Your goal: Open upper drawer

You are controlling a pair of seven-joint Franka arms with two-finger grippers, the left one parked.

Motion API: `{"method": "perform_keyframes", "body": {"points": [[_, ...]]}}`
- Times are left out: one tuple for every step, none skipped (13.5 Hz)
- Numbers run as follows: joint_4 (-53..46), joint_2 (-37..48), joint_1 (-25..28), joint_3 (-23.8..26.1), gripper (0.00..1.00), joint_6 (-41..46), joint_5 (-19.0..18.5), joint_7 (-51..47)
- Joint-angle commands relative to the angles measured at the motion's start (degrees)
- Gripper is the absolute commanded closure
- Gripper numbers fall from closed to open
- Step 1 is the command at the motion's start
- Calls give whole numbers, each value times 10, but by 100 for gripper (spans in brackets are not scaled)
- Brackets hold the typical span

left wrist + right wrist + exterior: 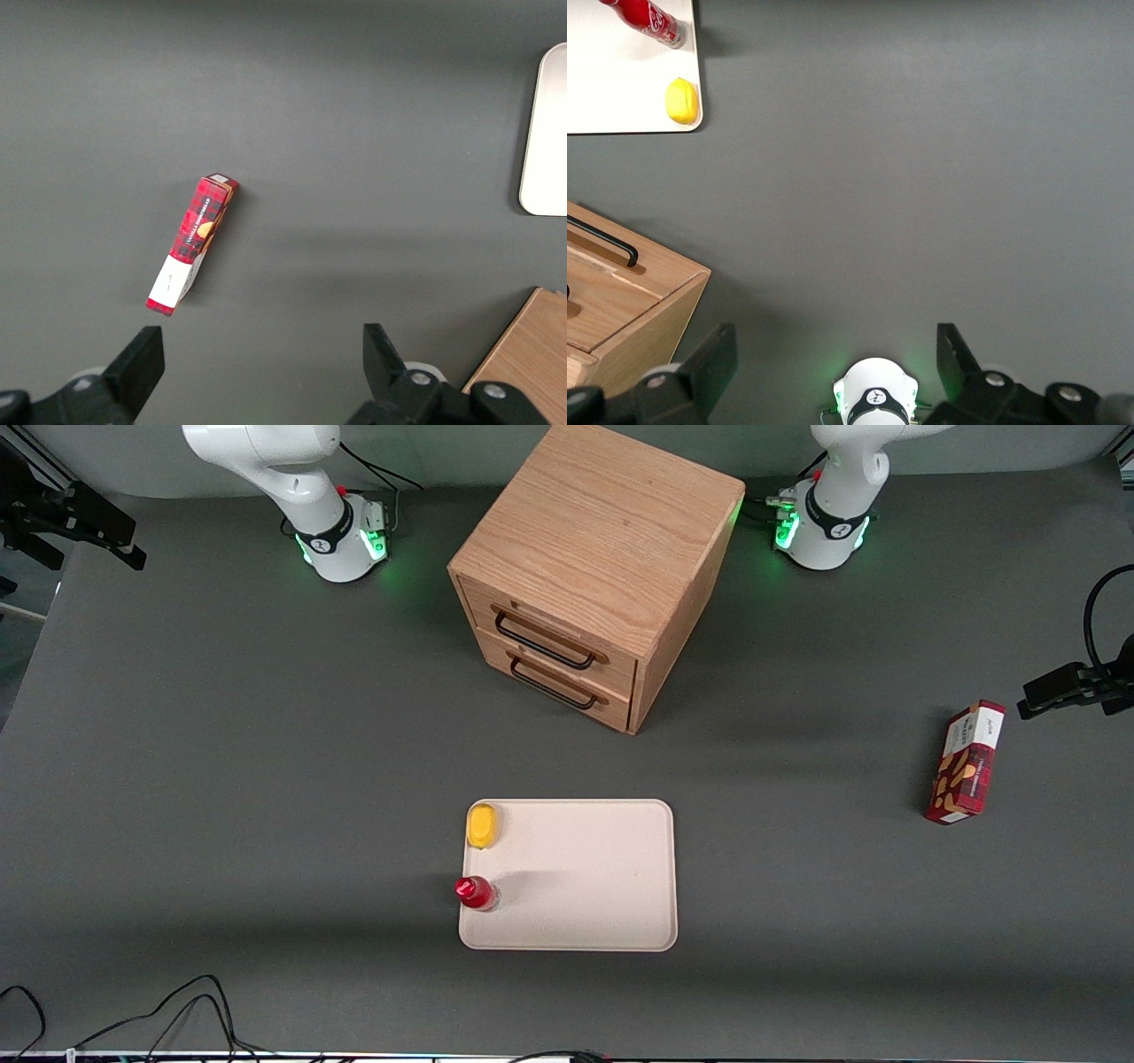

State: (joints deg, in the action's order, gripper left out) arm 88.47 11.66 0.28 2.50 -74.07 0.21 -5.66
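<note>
The red carton [966, 763] lying flat toward the parked arm's end of the table carries white and orange printing, but its lettering is too small to be read; a white script mark is seen on the red bottle [476, 892], likewise unreadable. The bottle and a yellow lemon-like item [483, 825] are held by the pale tray [611, 886], both along its edge toward the working arm's end, the lemon farther from the front camera than the bottle. The upper drawer [551, 634] is found shut, flush in the front of the oak cabinet [602, 540], its black wire handle [542, 639] just above the lower drawer [558, 684]. The cabinet is placed farther from the front camera than the tray. The gripper [833, 354] is held high above bare table near the working arm's base, well apart from the cabinet, with its fingers [713, 354] spread wide and nothing between them
</note>
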Motion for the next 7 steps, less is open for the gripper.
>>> {"method": "perform_keyframes", "body": {"points": [[-18, -8, -7, 0, 0, 18, -6, -8], [-23, -9, -7, 0, 0, 18, -6, -11], [-25, -10, -8, 1, 0, 18, -6, -12], [-22, -10, -10, 0, 0, 19, -4, -9], [-22, -11, -14, -1, 0, 27, 1, -2], [-24, -12, -13, 0, 0, 36, 8, 17], [-26, -12, -10, 7, 0, 43, 31, 57]]}}
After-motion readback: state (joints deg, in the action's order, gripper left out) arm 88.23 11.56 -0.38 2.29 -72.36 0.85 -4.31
